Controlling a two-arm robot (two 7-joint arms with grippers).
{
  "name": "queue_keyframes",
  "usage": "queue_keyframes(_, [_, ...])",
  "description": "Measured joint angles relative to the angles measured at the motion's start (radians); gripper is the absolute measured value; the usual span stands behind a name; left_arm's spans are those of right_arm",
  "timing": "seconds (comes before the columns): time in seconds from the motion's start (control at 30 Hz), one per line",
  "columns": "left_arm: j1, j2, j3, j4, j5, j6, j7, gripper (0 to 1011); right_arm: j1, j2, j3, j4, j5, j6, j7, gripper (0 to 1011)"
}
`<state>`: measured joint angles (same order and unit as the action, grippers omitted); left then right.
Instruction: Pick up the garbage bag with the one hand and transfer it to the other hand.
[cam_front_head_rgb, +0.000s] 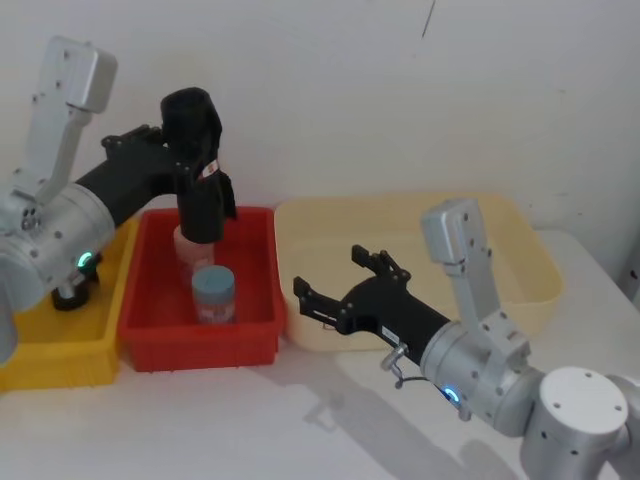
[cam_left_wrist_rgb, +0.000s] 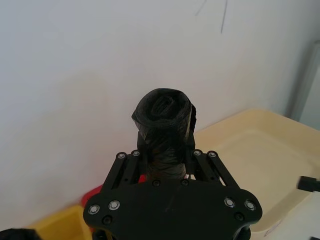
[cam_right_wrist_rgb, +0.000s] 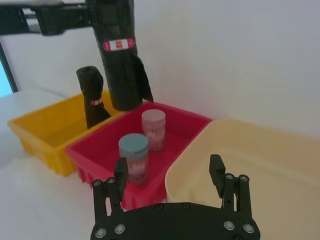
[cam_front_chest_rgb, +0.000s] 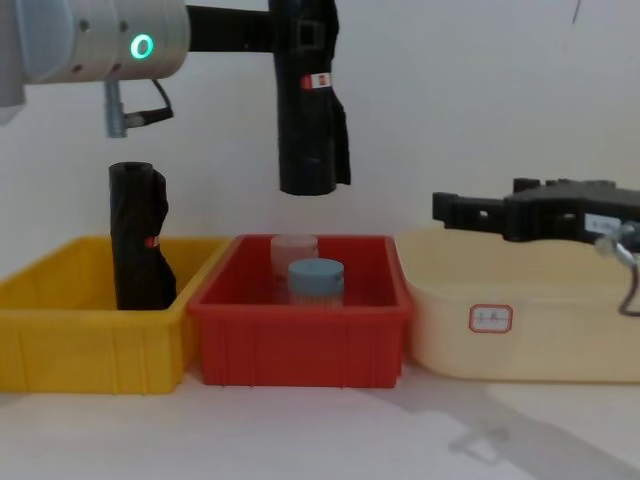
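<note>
Garbage bag (cam_front_head_rgb: 205, 212) is held upright in the air above the red bin (cam_front_head_rgb: 255, 335), its lower end clear of the jars (cam_front_head_rgb: 213, 292) standing in that bin. It is gripped near its top by the left jaws, which are clenched on the roll above the red-and-white label (cam_front_chest_rgb: 317, 81). The left arm (cam_front_head_rgb: 60, 225) is marked by a green ring light. The length below the label hangs free, with a loose flap of plastic down one side.

The handover is judged to be the step in hand. It is best done with the right jaws brought across to that free lower length, set square to the roll with one finger on each side. They should be closed on the firm core rather than on the flap alone. The glossy, crinkled plastic is likely to slip, so a sure hold should be made before the garbage bag is let go by the left jaws. The roll should be kept upright meanwhile.

The right jaws are spread wide, and nothing is held or touched by them. They are carried on the right arm (cam_front_head_rgb: 480, 360), with its blue light. They are pointed towards the roll from the end of the cream tub (cam_front_head_rgb: 520, 270) next to the red bin, well apart from the roll. In the chest view they seem to be set a little lower than the roll's bottom end, though the depth between them cannot be judged well. A second black roll (cam_front_chest_rgb: 138, 240) is stood in the yellow bin (cam_front_head_rgb: 60, 355) and is not the one wanted.
</note>
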<state>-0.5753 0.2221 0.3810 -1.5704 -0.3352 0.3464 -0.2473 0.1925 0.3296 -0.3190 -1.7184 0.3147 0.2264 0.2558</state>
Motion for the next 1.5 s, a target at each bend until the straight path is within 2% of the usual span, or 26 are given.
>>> queue_keyframes(0.37, [-0.018,-0.032,0.014,0.028,-0.006,0.003,-0.007,378,0.068,-0.04,-0.022,0.056,-0.006,0.004,0.0,1000])
queue_keyframes(0.83, [-0.026,-0.07,0.017,0.05,-0.046,0.019,-0.007,378,0.14,-0.093,-0.047,0.139,-0.042,-0.01,-0.01,1000])
queue_keyframes(1.5, [-0.021,-0.099,0.025,0.053,-0.094,0.047,0.005,378,0.206,-0.153,-0.049,0.24,-0.066,-0.02,-0.023,1000])
